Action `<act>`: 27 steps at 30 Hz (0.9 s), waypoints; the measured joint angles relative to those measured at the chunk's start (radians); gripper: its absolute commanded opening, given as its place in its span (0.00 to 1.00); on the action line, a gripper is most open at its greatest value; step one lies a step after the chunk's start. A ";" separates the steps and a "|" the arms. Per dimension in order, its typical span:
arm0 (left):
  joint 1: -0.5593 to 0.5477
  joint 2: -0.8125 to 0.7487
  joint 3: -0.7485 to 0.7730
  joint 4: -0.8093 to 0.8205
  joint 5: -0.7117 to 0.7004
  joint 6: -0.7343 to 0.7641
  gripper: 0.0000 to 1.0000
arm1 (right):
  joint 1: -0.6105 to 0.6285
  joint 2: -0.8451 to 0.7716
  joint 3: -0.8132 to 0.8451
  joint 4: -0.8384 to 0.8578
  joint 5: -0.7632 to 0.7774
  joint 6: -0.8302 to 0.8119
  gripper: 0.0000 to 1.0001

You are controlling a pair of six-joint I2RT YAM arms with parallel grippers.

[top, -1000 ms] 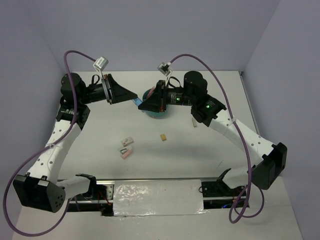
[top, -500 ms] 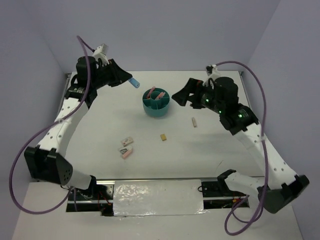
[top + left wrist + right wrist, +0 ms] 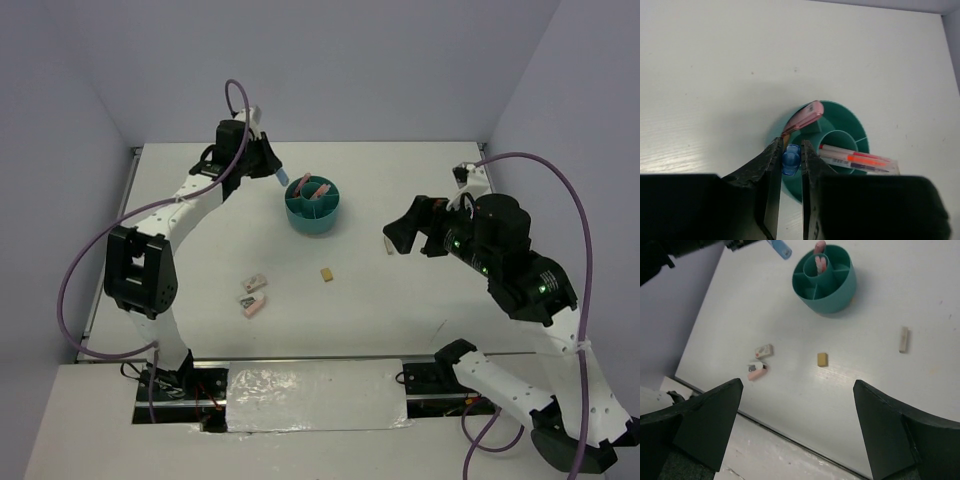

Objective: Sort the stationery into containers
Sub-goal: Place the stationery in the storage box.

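1. Left gripper (image 3: pixel 790 148): the 2 fingers are pressed onto a light-blue capsule (image 3: pixel 791 160), whose end sticks out past the tips. Seen from overhead, the capsule hangs just beside the far-left rim of the tub and is not inside it.
2. Teal tub (image 3: pixel 313 216): round and upright, it stands on the white table (image 3: pixel 200 245) toward the far middle. Inner walls divide it into 1 round central well and several outer compartments around it.
3. Tub contents: a pink capsule (image 3: pixel 805 115) leans tilted over the rim on the side nearest the left gripper. Thin pink-and-white pens (image 3: pixel 859 160) lie slanted, 1 end at the central well and the other reaching over the outer rim.
4. Right gripper (image 3: pixel 410 225): the fingers are spread wide with nothing between them. It hangs over the right half of the table, well apart from the tub.
5. Tan block (image 3: pixel 327 273): lies alone on the table, on the near side of the tub.
6. Pale stick (image 3: pixel 903 339): lies flat to the right of the tub. In the overhead view the right gripper partly hides it.
7. Near-left group of 3: a pink-white block (image 3: pixel 257 283), a grey piece (image 3: pixel 245 299) and a pink piece (image 3: pixel 253 308). The last 2 lie just beside each other, and contact between them cannot be judged.
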 measured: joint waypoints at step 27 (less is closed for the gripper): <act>-0.073 0.134 0.031 0.063 -0.080 0.056 0.86 | 0.000 0.005 0.027 -0.079 0.014 -0.048 1.00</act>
